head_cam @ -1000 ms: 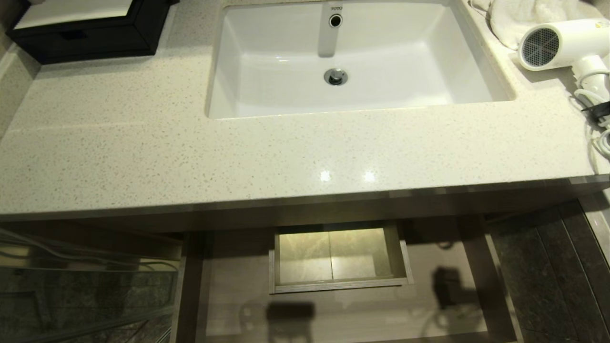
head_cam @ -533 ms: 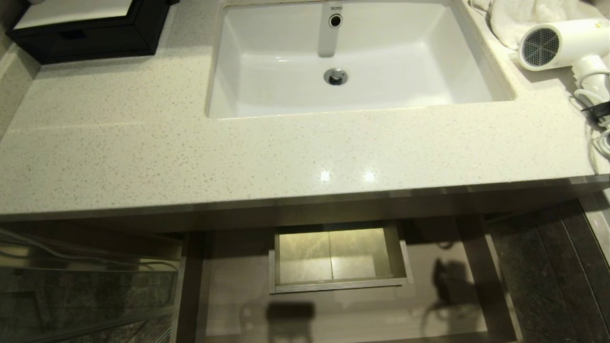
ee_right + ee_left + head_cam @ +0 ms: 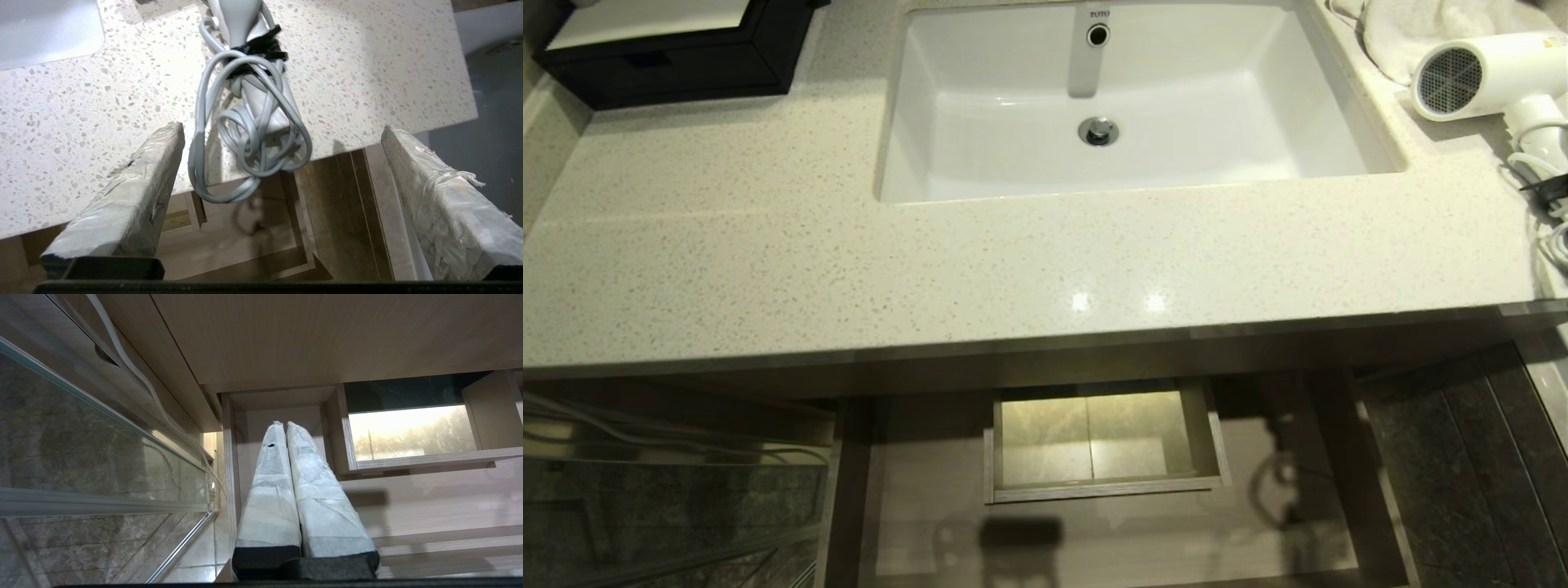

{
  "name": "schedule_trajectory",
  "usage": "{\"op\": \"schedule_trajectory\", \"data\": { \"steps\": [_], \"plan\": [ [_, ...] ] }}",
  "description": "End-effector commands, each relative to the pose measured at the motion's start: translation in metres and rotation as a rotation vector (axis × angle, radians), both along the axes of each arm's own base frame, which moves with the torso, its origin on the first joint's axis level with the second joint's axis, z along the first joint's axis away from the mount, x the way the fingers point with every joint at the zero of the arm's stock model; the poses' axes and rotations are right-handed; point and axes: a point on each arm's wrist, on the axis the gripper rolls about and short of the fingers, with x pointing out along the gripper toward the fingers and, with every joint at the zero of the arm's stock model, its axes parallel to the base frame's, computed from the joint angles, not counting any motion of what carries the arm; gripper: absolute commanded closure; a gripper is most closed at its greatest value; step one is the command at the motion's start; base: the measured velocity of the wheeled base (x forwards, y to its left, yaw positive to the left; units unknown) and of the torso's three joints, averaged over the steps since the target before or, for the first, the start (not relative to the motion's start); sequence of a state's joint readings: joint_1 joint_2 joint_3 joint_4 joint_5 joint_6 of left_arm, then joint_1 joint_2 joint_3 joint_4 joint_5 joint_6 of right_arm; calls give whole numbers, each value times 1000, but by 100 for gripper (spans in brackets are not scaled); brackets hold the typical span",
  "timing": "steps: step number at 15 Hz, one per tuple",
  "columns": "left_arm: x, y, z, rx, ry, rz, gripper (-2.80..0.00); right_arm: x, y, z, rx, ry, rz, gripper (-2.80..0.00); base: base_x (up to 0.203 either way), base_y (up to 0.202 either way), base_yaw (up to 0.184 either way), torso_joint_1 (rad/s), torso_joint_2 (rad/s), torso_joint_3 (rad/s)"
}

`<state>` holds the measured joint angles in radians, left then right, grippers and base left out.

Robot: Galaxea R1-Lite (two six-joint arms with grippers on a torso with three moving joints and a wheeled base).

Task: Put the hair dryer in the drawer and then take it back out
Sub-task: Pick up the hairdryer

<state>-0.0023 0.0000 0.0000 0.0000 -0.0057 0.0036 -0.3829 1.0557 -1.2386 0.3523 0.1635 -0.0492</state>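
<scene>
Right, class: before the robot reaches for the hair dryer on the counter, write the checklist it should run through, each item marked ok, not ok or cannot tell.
1. Right pincer open wide: ok.
2. White plastic hair dryer lying on the speckled stone counter, unheld: ok.
3. Its looped grey cord hangs over the counter edge, may snag: not ok.
4. Light-brown wooden drawer pulled open: ok.
5. Left pincer shut, low over the drawer: ok.
6. Grip point on handle: cannot tell.

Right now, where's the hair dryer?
The hair dryer lies on the countertop at the head view's far right, right of the sink and in front of the white towel.
</scene>
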Motion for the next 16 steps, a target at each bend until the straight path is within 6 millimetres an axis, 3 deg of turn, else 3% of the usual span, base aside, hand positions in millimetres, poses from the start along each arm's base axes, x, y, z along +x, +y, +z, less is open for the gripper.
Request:
{"op": "schedule_trajectory", "data": {
  "steps": [1,6,11,16],
  "plan": [
    [0,0,0,-1,0,-1,0,21,-4,5,-4,26,95,-280,0,0,0,0,0,0],
    [0,0,0,0,0,0,0,45,-9,11,-144,46,299,-280,0,0,0,0,0,0],
    [0,0,0,0,1,-1,0,82,-25,18,-226,68,318,-280,0,0,0,0,0,0],
    [0,0,0,0,2,0,0,92,-33,16,-303,106,325,-280,0,0,0,0,0,0]
  ]
}}
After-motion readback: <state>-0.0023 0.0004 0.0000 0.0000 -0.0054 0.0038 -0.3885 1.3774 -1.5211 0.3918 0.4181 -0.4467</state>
